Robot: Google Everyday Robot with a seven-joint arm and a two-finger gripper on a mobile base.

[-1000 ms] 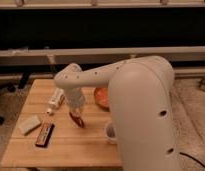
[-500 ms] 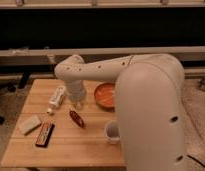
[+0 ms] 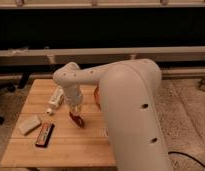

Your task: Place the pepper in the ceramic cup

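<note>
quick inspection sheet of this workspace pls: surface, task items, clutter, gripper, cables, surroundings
surface: wooden table, plank top
job's things: pepper directly under the gripper, mid-table; ceramic cup not seen, the arm blocks that side
clutter: white bottle, pale block, black-and-red bar, sliver of orange bowl behind the arm
gripper: gripper points down at the pepper
cables: dark cable on the floor, right
surroundings: speckled floor, pale rails on a dark backdrop

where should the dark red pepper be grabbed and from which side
Across its narrow middle, from straight above. The pepper is long, thin and slanted, so closing across its width looks surest. The gripper is right above it, over the wooden table.
</note>
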